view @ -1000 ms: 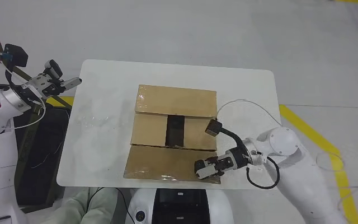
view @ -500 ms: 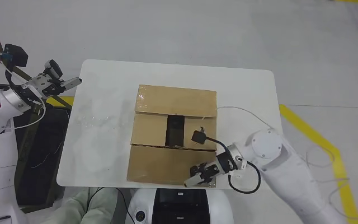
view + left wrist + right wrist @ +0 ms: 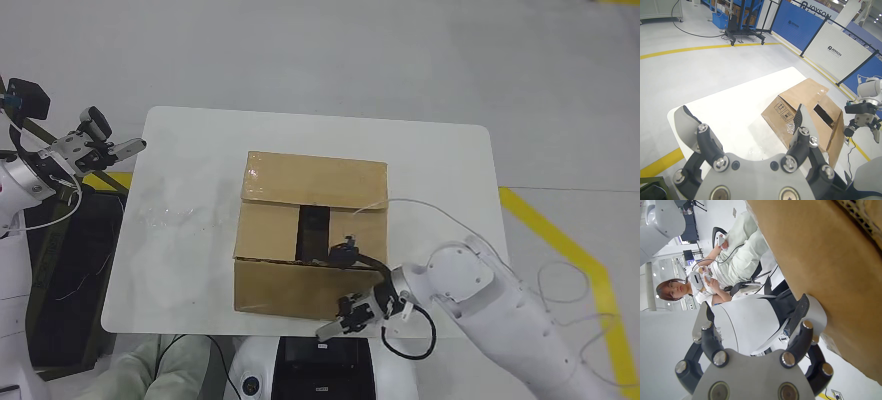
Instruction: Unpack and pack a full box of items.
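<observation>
Unpacking looks barely begun: your spread right gripper (image 3: 342,320) touches the near flap (image 3: 290,288) of the cardboard box (image 3: 315,182) at the near edge of the table (image 3: 180,260), left gripper (image 3: 115,135) spread beyond its left edge.

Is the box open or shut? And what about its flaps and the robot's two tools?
Box: on the table, top partly open, dark gap between the inner flaps.
Far flap: folded down over the top.
Near flap: open, not folded shut.
Left tool: open, empty.
Right tool: open, empty, one finger against the near flap.
</observation>
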Controlling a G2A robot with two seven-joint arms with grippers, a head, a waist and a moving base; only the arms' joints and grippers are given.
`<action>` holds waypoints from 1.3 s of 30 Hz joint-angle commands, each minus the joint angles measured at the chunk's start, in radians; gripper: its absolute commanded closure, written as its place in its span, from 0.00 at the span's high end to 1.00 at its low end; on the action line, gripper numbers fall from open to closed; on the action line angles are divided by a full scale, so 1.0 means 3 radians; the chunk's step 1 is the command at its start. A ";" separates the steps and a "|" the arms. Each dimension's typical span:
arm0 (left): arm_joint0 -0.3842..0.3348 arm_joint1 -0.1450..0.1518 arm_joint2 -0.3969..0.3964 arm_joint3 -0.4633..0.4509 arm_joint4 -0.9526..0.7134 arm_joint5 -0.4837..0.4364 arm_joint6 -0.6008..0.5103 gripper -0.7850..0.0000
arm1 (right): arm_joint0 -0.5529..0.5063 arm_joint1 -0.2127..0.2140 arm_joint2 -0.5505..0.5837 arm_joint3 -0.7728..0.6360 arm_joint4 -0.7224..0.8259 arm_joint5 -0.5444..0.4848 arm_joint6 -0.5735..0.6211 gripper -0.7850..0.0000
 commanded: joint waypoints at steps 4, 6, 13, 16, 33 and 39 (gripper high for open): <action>0.0000 0.0000 0.0000 0.0000 0.0000 0.0000 0.0000 1.00 | 0.0025 -0.0001 -0.0040 0.0025 -0.0052 0.0027 -0.0089 1.00; 0.0000 0.0000 0.0000 0.0000 0.0000 0.0000 0.0000 1.00 | 0.0029 -0.0001 -0.0056 0.0040 -0.0079 0.0045 -0.0131 1.00; 0.0000 0.0000 0.0000 0.0000 0.0000 0.0000 0.0000 1.00 | 0.0059 -0.0008 -0.0120 0.0118 -0.0070 0.0035 -0.0206 1.00; 0.0000 0.0000 0.0000 0.0000 0.0000 0.0000 0.0000 1.00 | 0.0072 -0.0009 -0.0143 0.0121 -0.0048 0.0033 -0.0200 1.00; 0.0000 0.0000 0.0000 0.0000 0.0000 0.0000 0.0000 1.00 | -0.0074 0.0085 0.0480 -0.0104 0.0848 0.0226 -0.0319 1.00; 0.0000 0.0000 0.0000 0.0000 0.0000 0.0000 0.0000 1.00 | -0.0248 0.0144 0.0886 -0.0206 0.1119 0.0436 -0.0540 1.00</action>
